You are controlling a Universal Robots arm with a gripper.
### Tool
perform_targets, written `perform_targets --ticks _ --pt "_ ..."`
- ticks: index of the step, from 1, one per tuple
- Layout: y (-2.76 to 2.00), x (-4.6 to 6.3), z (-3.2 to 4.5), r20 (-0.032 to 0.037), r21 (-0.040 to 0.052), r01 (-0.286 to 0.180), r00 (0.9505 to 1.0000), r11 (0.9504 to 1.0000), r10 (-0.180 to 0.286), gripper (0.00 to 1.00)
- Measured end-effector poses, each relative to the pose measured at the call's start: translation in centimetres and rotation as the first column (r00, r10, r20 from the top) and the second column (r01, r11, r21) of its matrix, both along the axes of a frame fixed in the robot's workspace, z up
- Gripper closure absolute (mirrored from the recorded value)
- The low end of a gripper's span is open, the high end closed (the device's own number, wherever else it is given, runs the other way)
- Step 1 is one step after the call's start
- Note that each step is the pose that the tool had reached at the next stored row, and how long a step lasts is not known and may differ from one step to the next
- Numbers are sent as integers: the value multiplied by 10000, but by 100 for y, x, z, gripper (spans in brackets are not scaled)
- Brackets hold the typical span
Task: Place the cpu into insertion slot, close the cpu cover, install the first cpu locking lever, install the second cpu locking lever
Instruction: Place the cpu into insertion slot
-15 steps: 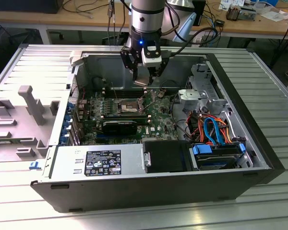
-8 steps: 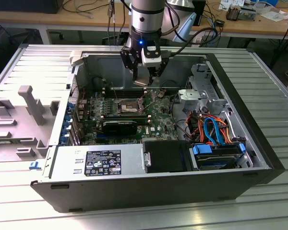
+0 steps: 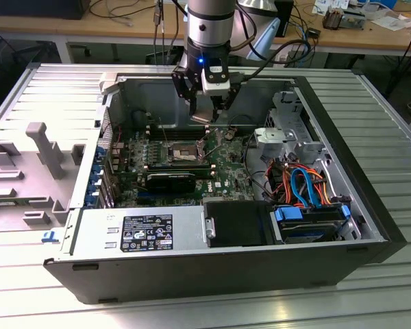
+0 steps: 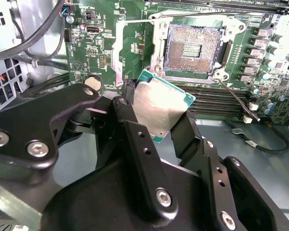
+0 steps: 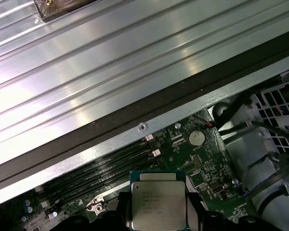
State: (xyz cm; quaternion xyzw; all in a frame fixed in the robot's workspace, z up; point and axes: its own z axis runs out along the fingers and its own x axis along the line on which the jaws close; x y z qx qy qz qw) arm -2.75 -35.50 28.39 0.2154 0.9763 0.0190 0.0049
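Observation:
My gripper [image 3: 204,113] hangs inside the open computer case, shut on the cpu [image 4: 159,108], a flat square chip with a silvery top held by its two side edges between black fingers [image 4: 130,113]. The first wrist view shows the cpu [image 5: 158,202] level above the green board. The insertion slot [image 4: 192,48] lies bare with its tan-gold centre exposed, a short way ahead of and below the chip; in the exterior view the slot [image 3: 183,152] is down and to the left of the gripper. The cpu cover [image 4: 116,57] seems swung off to one side. A thin locking lever [image 4: 237,100] sticks out loose.
Long black memory slots [image 4: 216,101] run between the chip and the socket. A black card [image 3: 171,181], a power supply [image 3: 140,233] and a drive bay with blue and orange cables [image 3: 305,185] crowd the case. The removed grey side panel [image 3: 41,157] lies at the exterior view's left.

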Motion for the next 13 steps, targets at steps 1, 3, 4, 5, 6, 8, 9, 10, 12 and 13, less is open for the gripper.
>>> perform_targets --ticks 1,3,4,5,6,8,9,10,12,13 --pt "0 0 0 0 -1 10 10000 10000 -10 46" --pt "0 0 -1 0 -3 89 10000 10000 -89 46" --pt "0 0 -2 0 -5 132 9999 9999 -132 46" --pt "0 0 -2 0 -9 180 9998 9998 -180 46" --pt "0 0 -2 0 -12 240 9997 9997 -240 46" --pt "0 0 -3 1 -14 261 9997 9997 -261 46" --pt "0 0 -3 0 -14 270 9996 9996 -270 46" --pt "0 0 -3 1 -15 280 9996 9996 -280 46" --pt "0 0 -3 1 -15 298 9996 9996 -298 46" --pt "0 0 -3 1 -16 306 9995 9995 -306 46"
